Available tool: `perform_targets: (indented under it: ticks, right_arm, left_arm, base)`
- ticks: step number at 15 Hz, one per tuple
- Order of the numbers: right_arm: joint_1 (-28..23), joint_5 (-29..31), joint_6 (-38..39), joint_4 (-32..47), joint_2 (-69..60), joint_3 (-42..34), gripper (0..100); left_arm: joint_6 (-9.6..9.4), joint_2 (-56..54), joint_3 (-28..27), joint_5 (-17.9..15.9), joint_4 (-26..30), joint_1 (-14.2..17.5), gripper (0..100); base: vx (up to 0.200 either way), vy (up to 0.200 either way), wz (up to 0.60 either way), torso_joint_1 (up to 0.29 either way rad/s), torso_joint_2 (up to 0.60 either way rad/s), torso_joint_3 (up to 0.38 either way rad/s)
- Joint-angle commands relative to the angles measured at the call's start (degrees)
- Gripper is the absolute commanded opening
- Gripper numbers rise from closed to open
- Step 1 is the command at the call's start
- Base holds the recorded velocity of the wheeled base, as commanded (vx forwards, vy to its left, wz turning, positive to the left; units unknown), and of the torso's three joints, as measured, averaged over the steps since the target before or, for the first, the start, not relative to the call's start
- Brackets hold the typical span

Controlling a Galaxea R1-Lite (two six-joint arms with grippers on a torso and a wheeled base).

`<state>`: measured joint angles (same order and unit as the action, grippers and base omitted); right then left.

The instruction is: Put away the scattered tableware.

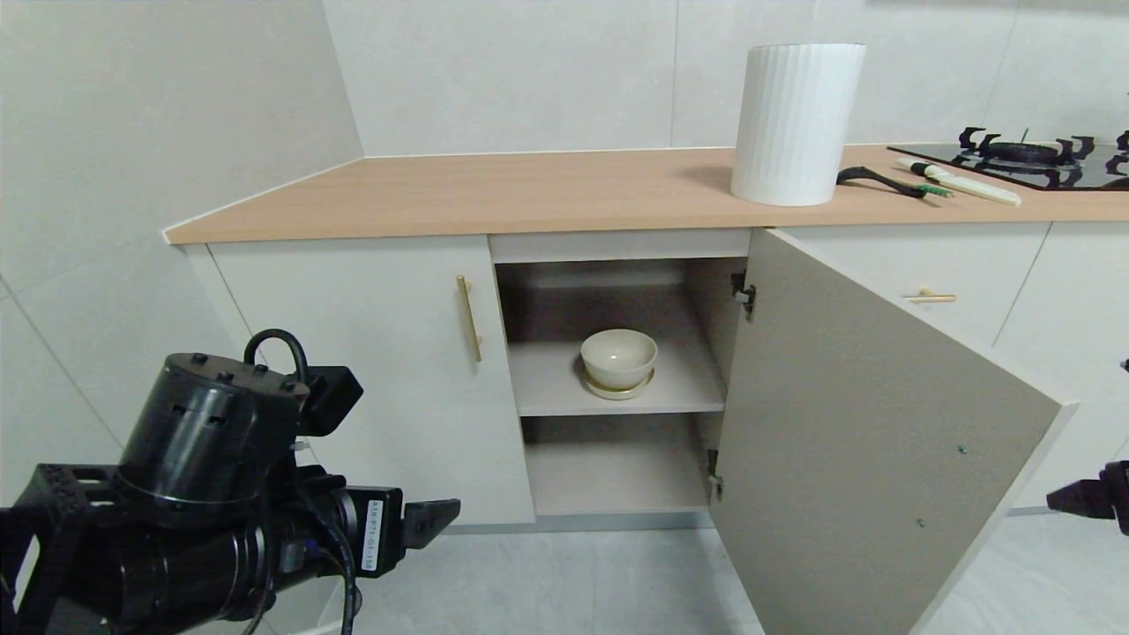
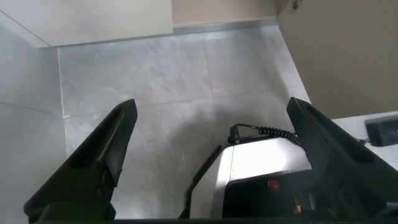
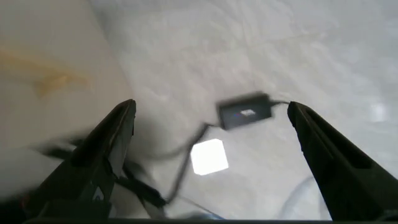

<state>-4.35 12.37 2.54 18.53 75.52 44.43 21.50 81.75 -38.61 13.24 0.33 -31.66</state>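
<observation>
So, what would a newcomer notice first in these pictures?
The cabinet door stands wide open under the wooden counter, with a cream bowl on a small plate on the upper shelf inside. A tall white ribbed cylinder stands on the counter above.

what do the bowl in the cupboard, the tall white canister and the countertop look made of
Bowl: probably glazed ceramic; cream, smooth, with a soft sheen.
Canister: white, matte, vertically ribbed; ceramic or plastic, the look leaves it open.
Countertop: light brown wood grain, matte; likely laminate rather than solid wood.
</observation>
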Motion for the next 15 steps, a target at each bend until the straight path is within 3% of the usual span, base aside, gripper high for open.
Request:
perform_targets:
  ticks: [1, 9, 15]
  right_arm:
    - [-3.6, -4.3, 1.3, -3.6, 6.0, 0.4, 100]
    - [-3.2, -12.1, 2.4, -3.9, 8.1, 0.7, 100]
    - [3.1, -13.0, 8.4, -6.6, 9.7, -0.4, 100]
  left_arm:
    - [0.03, 0.0, 0.0, 0.0, 0.0, 0.0, 100]
    - [0.03, 0.0, 0.0, 0.0, 0.0, 0.0, 100]
    - [0.03, -0.1, 0.0, 0.0, 0.0, 0.0, 100]
  base:
    - [0.000, 0.000, 0.00, 0.000, 0.00, 0.000]
    - [0.000, 0.000, 0.00, 0.000, 0.00, 0.000]
    - [0.000, 0.000, 0.00, 0.000, 0.00, 0.000]
